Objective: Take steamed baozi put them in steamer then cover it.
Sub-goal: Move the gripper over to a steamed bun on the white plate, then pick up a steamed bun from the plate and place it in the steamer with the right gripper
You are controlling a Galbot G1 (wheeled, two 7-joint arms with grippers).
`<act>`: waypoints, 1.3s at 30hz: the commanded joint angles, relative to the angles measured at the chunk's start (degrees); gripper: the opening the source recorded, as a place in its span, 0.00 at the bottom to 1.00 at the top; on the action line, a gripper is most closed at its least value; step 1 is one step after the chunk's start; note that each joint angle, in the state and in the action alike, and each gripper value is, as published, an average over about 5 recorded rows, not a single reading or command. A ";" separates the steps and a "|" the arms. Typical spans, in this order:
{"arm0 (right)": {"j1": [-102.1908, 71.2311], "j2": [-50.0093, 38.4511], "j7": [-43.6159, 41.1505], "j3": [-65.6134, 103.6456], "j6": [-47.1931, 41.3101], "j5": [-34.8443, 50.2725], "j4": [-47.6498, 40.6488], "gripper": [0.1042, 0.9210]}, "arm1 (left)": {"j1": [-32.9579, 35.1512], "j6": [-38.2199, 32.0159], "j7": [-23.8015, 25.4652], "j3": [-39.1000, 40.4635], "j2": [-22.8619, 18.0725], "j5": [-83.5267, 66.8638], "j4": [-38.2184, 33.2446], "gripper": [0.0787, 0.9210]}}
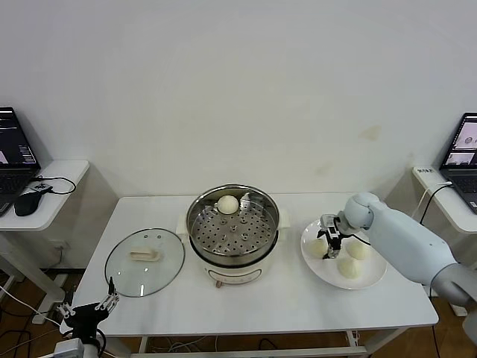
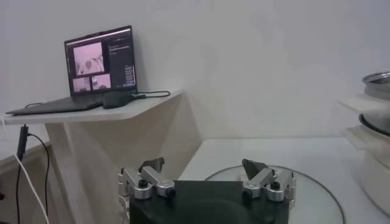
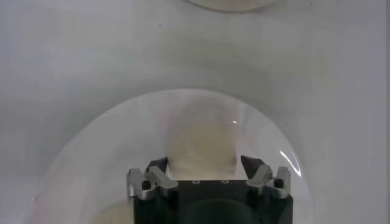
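Observation:
The steel steamer (image 1: 232, 226) stands mid-table on its white pot base and holds one baozi (image 1: 227, 203) at its far side. Three baozi lie on a white plate (image 1: 375, 281) at the right: one (image 1: 360, 250), one (image 1: 347, 266) and one (image 1: 318, 247) under my right gripper (image 1: 329, 242). In the right wrist view that baozi (image 3: 202, 146) sits between the open fingers of the right gripper (image 3: 204, 163), on the plate (image 3: 91, 146). The glass cover (image 1: 144, 261) lies flat on the table, left of the steamer. My left gripper (image 1: 97, 306) is parked, open and empty, at the table's front left corner.
Side tables with laptops stand at the far left (image 1: 15, 149) and far right (image 1: 462, 153). In the left wrist view the open left gripper (image 2: 202, 165) is in front of the cover (image 2: 304, 195), with the steamer's edge (image 2: 378, 85) and a laptop (image 2: 100, 64) beyond.

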 commanded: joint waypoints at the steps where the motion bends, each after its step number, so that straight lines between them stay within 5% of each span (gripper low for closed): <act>1: 0.88 -0.30 -0.84 -0.99 -0.13 0.66 0.64 0.63 | 0.06 -0.02 -0.04 -0.05 0.02 0.00 -0.19 0.88; 21: 23.93 -11.32 -3.80 -12.88 -6.68 19.27 19.07 0.63 | 0.18 -2.03 4.80 1.71 2.37 -3.54 -0.39 0.88; 39: 42.48 13.56 2.16 -27.54 -12.83 36.33 13.85 0.63 | 0.01 -2.91 6.32 1.25 3.32 -6.95 0.22 0.88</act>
